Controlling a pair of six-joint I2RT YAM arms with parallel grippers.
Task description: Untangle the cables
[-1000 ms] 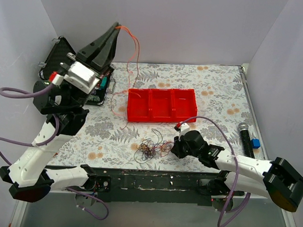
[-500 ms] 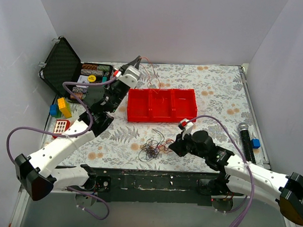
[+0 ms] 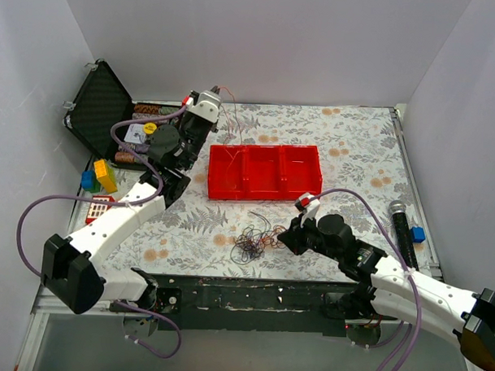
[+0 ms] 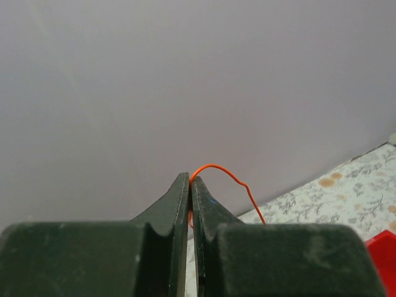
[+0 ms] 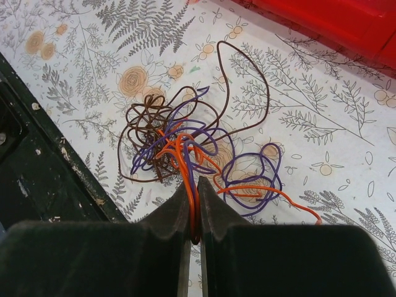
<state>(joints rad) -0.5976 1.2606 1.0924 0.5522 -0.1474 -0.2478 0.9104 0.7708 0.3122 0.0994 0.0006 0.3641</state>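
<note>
The cables (image 5: 185, 139) lie in a loose clump of brown, purple and orange loops on the flowered worktop (image 3: 355, 144), directly ahead of the right hand (image 5: 193, 185). That hand is clenched on an orange strand (image 5: 184, 159) of the clump. The strand runs down between its two dark fingers, which press together with only the wire between them. One brown loop reaches out on the side of the clump farthest from this hand. A purple coil with an orange tail lies just off the fingertips, to the right in the wrist view.

The left hand (image 4: 190, 180) is well apart from the clump, raised near the back wall. It grips another orange wire (image 4: 213, 165), which arches out from its closed fingertips and drops toward the worktop. Whether this wire joins the clump cannot be told.

A red tray (image 3: 263, 195) with three compartments sits beyond the right hand, between the two hands. A microphone (image 3: 401, 223) and a small blue block (image 3: 417, 235) lie on the outer side of the right arm. An open black case (image 3: 95, 115) stands on the outer side of the left hand.
</note>
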